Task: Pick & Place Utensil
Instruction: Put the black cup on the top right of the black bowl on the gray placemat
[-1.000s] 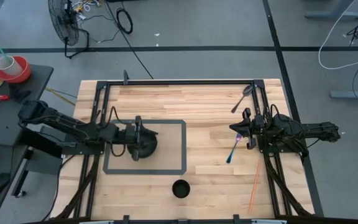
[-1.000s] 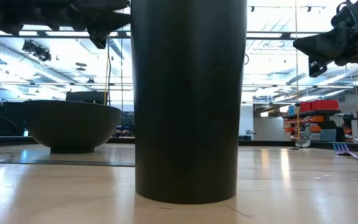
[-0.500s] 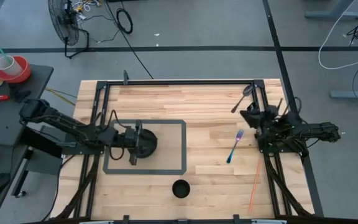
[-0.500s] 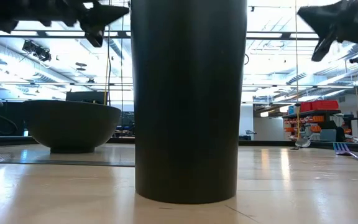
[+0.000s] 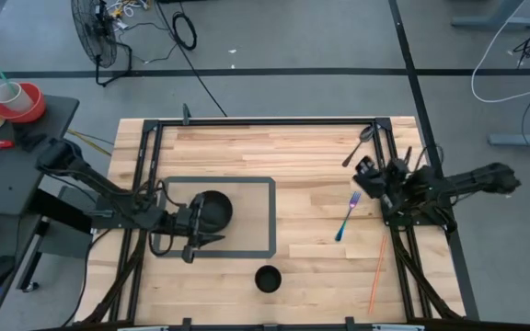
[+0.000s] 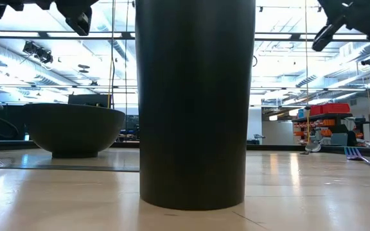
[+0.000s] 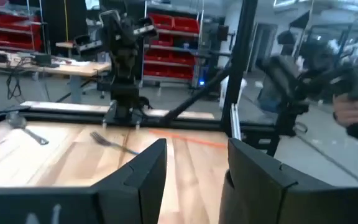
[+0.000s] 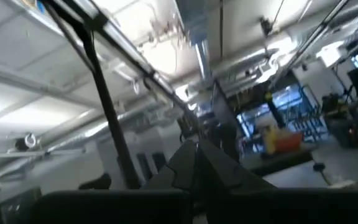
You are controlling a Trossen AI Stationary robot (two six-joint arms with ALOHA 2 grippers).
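A blue-handled fork [image 5: 346,217] lies flat on the wood at the table's right; it also shows as the fork [image 7: 107,141] in the left wrist view. A metal spoon [image 5: 358,146] lies near the far right corner. The black cup [image 5: 267,279] stands near the near edge, and the dark bowl [image 5: 213,209] sits in the taped rectangle. My left gripper [image 5: 195,237] hovers open beside the bowl's near-left side. My right gripper [image 5: 366,173] is raised just beyond the fork's head, tipped upward, with its fingers [image 8: 194,165] together and nothing between them.
An orange stick [image 5: 376,270] lies near the right frame rail. A grey tape rectangle [image 5: 270,217] marks the wood around the bowl. Black frame rails [image 5: 265,121] run along the far edge and both sides. Bare wood lies between bowl and fork.
My left gripper has drawn back from above the bowl toward the table's near edge and now sits off the bowl. My right gripper has risen beside the fork's head and has tipped upward. The fork, spoon, cup and bowl have stayed put.
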